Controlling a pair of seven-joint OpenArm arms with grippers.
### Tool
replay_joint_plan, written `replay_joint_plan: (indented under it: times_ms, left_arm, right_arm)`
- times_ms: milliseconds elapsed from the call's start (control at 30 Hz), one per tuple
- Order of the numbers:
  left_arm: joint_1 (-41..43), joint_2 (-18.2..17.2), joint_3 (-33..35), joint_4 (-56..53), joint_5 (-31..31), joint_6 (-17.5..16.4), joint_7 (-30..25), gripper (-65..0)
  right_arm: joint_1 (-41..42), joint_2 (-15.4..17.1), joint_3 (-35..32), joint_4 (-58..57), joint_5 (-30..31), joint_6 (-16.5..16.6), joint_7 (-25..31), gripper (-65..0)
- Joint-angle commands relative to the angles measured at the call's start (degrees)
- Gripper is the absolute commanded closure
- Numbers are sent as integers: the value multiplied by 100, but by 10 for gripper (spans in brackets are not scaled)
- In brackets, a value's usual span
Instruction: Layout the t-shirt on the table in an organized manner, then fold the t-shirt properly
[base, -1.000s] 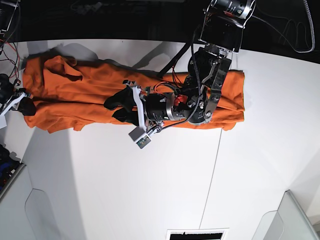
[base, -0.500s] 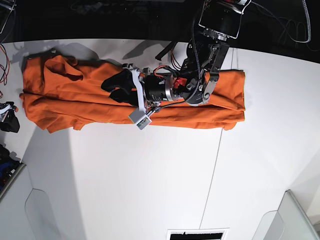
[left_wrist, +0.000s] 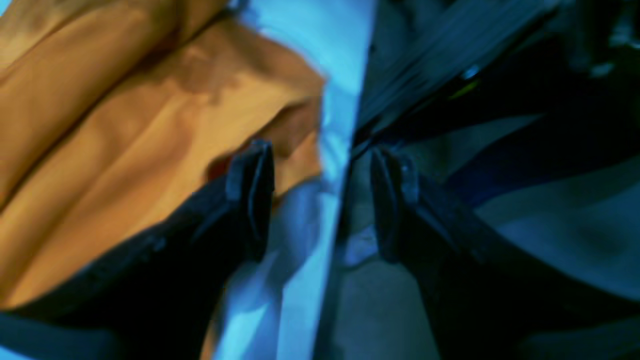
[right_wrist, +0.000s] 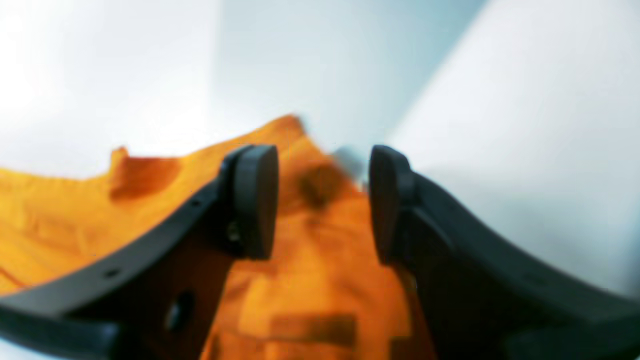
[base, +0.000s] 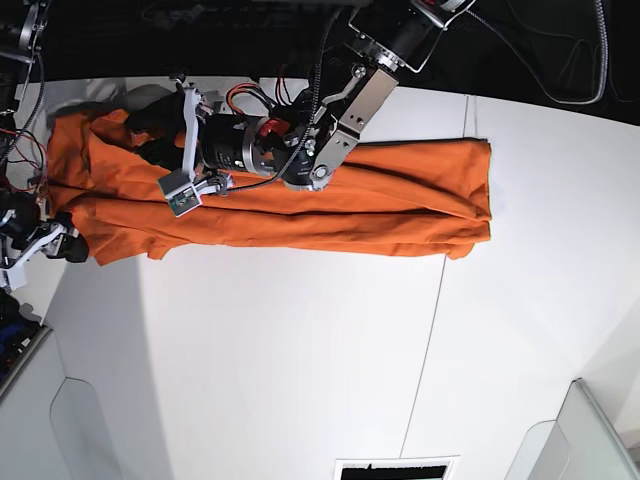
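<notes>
No readable text, labels or numbers anywhere (wrist views blurred)

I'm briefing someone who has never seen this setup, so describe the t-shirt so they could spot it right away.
Look at the big white table and follow it toward its far edge. There the t-shirt lies in a long, creased band of bright orange cloth, under the left gripper. It is the only garment and the only vivid colour on the white surface.

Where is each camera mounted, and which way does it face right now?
Base: overhead, looking down on the table, shirt and both arms.
Left wrist: behind the left gripper, jaws apart, at the shirt's edge and table rim.
Right wrist: behind the right gripper, jaws apart over the shirt.
All share the shirt.
</notes>
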Motion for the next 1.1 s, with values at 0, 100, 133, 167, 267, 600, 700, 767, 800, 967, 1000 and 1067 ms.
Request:
replay_joint_plan:
  times_ms: [0, 100, 133, 167, 267, 600, 700, 767, 800, 967, 1000, 1067]
  left_arm:
    - [-81, 90, -24, -28, -72, -56, -212, -329]
    - [-205, 90, -96, -424, 20, -56, -431, -329]
    - [-256, 90, -107, -586, 20, -56, -492, -329]
    - [-304, 90, -131, -756, 20, -56, -551, -329]
    - [-380, 90, -179, -1241, 87, -56, -612, -329]
    - [-487, 90, -920, -1762, 472, -56, -741, -329]
    - [-542, 90, -1038, -1762, 605, -56, -741, -329]
    - [-603, 90, -1064, -1762, 664, -31, -739, -329]
    - [-627, 90, -1064, -1762, 664, -4, -739, -329]
    - [-629, 90, -1056, -1762, 595, 0, -697, -329]
    - [-625, 90, -1056, -1762, 595, 0, -675, -329]
    - [-597, 90, -1058, -1762, 592, 0, -625, -329]
  right_arm:
    - [140, 136, -42, 68, 83, 39, 81, -281]
    - [142, 136, -105, 70, 133, 39, 79, -140]
    - [140, 138, -103, 72, 136, 39, 68, -78]
    - [140, 138, -103, 72, 138, 39, 7, -19]
    - [140, 138, -96, 96, 363, 39, -339, 0]
    - [-457, 181, 933, 763, 1172, 153, -1073, 0]
    - [-994, 177, 1438, 1325, 1318, 153, -1095, 0]
    - [-1338, 179, 1637, 1703, 1637, 153, -1182, 0]
    - [-1475, 175, 1690, 1884, 1740, 162, -1250, 0]
    - [-1759, 179, 1799, 2277, 1456, 149, -988, 0]
    - [-1746, 179, 1799, 2277, 1342, 131, -824, 0]
    - [-1681, 157, 1799, 2277, 1091, 109, -474, -154]
